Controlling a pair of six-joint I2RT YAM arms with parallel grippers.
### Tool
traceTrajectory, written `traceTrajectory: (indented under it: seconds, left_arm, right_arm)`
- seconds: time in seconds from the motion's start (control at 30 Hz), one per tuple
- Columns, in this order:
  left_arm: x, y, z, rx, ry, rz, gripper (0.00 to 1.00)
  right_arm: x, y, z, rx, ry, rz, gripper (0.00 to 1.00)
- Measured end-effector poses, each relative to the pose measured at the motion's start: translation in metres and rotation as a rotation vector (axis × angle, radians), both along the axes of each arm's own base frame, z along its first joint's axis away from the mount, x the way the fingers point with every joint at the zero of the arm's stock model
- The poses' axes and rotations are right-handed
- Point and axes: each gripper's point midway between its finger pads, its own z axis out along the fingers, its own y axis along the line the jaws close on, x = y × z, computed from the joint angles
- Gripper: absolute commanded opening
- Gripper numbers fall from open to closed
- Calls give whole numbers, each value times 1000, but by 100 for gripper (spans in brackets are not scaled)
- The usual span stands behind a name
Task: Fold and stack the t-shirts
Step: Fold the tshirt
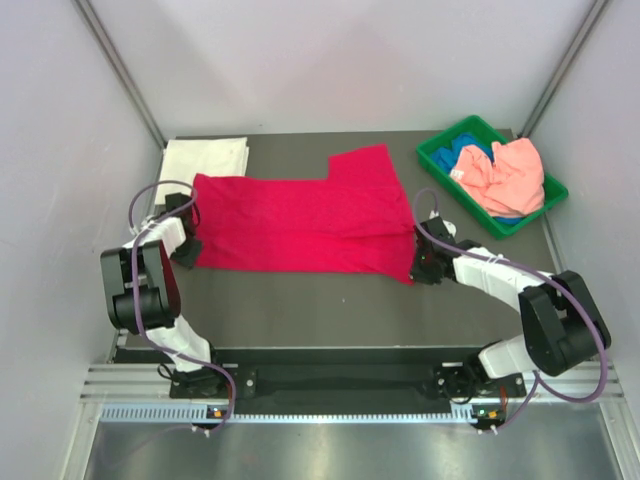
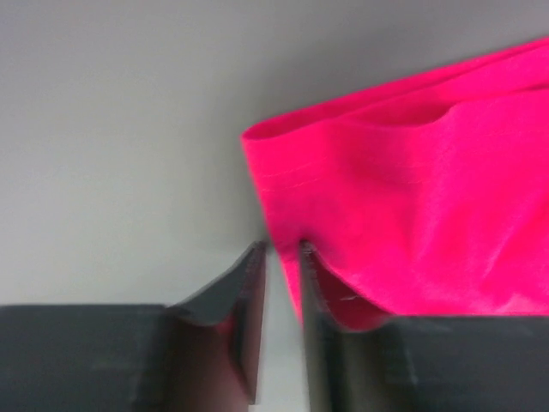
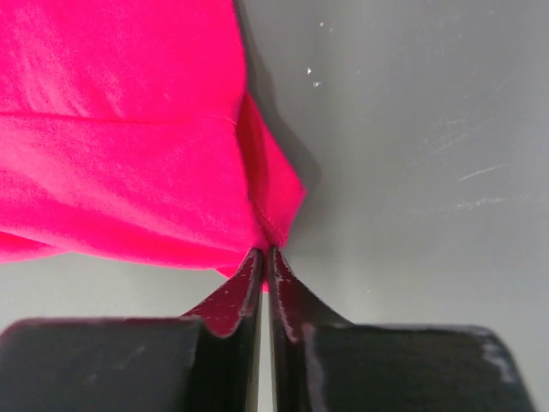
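We pinch the crimson t-shirt (image 1: 300, 222) by a corner in the right end effector (image 3: 264, 254); the left end effector (image 2: 281, 250), barely parted, may miss its hem.

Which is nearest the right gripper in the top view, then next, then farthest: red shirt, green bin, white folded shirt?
1. red shirt, its corner pinched in the right gripper.
2. green bin, back right.
3. white folded shirt, back left.

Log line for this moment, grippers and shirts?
right gripper: shut on red t-shirt corner | left gripper: nearly closed at other corner, grip unclear | white t-shirt: folded
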Motion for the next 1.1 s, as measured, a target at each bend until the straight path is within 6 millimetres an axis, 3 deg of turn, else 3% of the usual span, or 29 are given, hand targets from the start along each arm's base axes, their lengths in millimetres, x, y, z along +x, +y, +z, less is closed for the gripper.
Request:
traceTrajectory:
  seconds: [0.03, 0.07, 0.3, 0.57, 0.77, 0.97, 1.1]
  left_arm:
    - [3, 1, 0, 2, -5, 2, 3]
    - [6, 2, 1, 5, -10, 6, 0]
    - [4, 9, 2, 45, 4, 21, 0]
    - [-30, 10, 2, 84, 41, 42, 0]
    - [-42, 13, 0, 106, 57, 63, 0]
    - [-57, 18, 2, 140, 112, 99, 30]
    - [-66, 24, 7, 176, 167, 131, 37]
  right_arm:
    - [0, 0, 0, -3, -1, 3, 0]
    - [0, -1, 0, -5, -1, 3, 0]
    - [-1, -7, 5, -48, 5, 27, 0]
    - [-10, -16, 17, -85, 9, 46, 0]
    - [-23, -22, 10, -94, 29, 52, 0]
    - [-23, -26, 10, -118, 22, 63, 4]
    - [-17, -31, 7, -166, 30, 62, 18]
